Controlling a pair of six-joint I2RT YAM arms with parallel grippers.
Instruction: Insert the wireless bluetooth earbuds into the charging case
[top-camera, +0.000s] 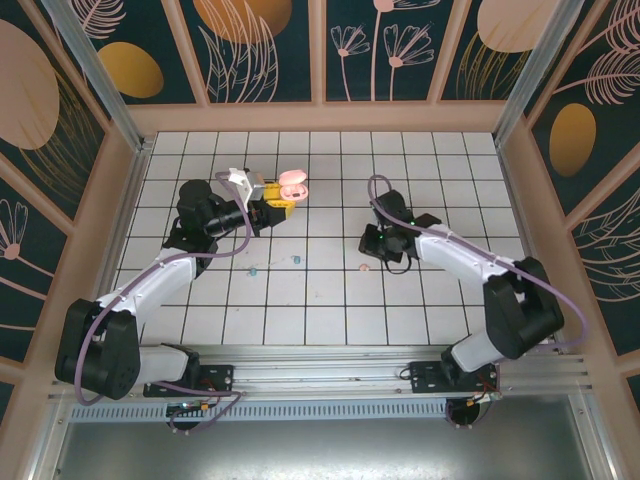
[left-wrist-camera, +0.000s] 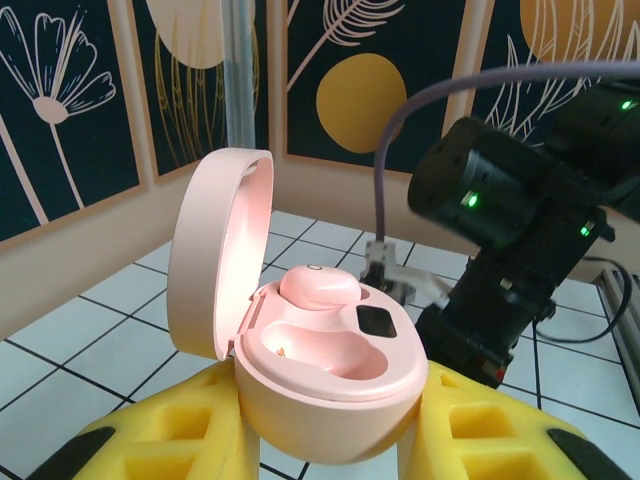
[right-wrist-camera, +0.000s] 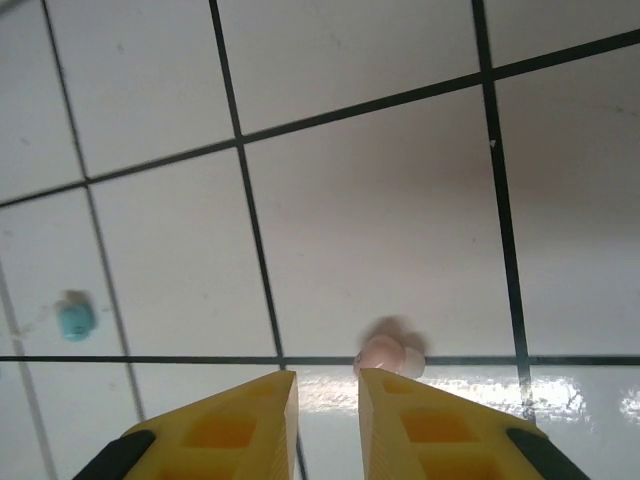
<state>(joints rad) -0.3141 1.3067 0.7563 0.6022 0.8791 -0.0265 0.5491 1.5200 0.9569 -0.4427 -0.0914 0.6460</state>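
Observation:
My left gripper (left-wrist-camera: 335, 410) is shut on the open pink charging case (left-wrist-camera: 330, 370), lid (left-wrist-camera: 215, 250) tipped back, held above the tiles at the back left (top-camera: 288, 188). One pink earbud (left-wrist-camera: 318, 288) sits in the case's far socket, and the near socket (left-wrist-camera: 325, 345) is bare. My right gripper (right-wrist-camera: 328, 378) hangs low over the floor, open by a narrow gap with nothing between its fingers. A loose pink earbud (right-wrist-camera: 388, 355) lies just past the right fingertip, off the gap's line. It lies on the tiles (top-camera: 364, 267) beside the right gripper (top-camera: 374, 252).
Two teal earbuds (top-camera: 252, 270) (top-camera: 296, 262) lie on the white tiled floor (top-camera: 330, 310) between the arms; one of them (right-wrist-camera: 74, 318) is to the left in the right wrist view. The right arm's black wrist (left-wrist-camera: 520, 230) looms close behind the case. Wooden walls (top-camera: 320, 118) ring the floor.

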